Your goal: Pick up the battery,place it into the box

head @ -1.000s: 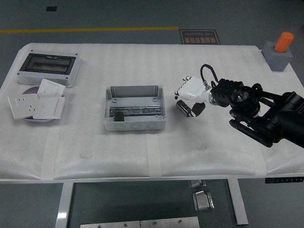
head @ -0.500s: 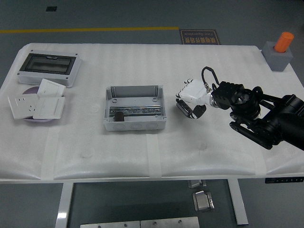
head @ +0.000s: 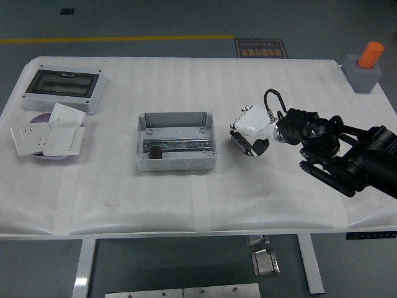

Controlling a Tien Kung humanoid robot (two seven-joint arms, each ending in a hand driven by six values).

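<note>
1. One hand of mine is working in view: my right hand (head: pixel 250 129), white-shelled on a black arm that is coming in from three o'clock, is hovering low over the white table (head: pixel 186 198) just right of centre.
2. A dark piece is showing at the hand's seven o'clock side; I cannot tell whether the fingers are truly gripping anything or not.
3. The box (head: pixel 175 143), an open grey enclosure, is sitting at nine o'clock from my hand, near but apart, with a metal rail and a small dark part inside.
4. The table is wearing a ribbed white foam sheet, and faint seams are running across it toward the near edge at six o'clock.
5. At ten o'clock of the table a grey box with a dark clear lid (head: pixel 62 89) is resting; just below it, white switch plates (head: pixel 48 136) are lying overlapped on a purple disc.
6. At the far right corner, about one o'clock, an orange cylinder (head: pixel 371 54) is standing tilted in a grey block (head: pixel 364 76).
7. Beyond the table a grey floor is showing, with a yellow line (head: pixel 118 39) and a dark floor sign whose print is too small to read.
8. My arm is getting cut off by the right edge.
</note>
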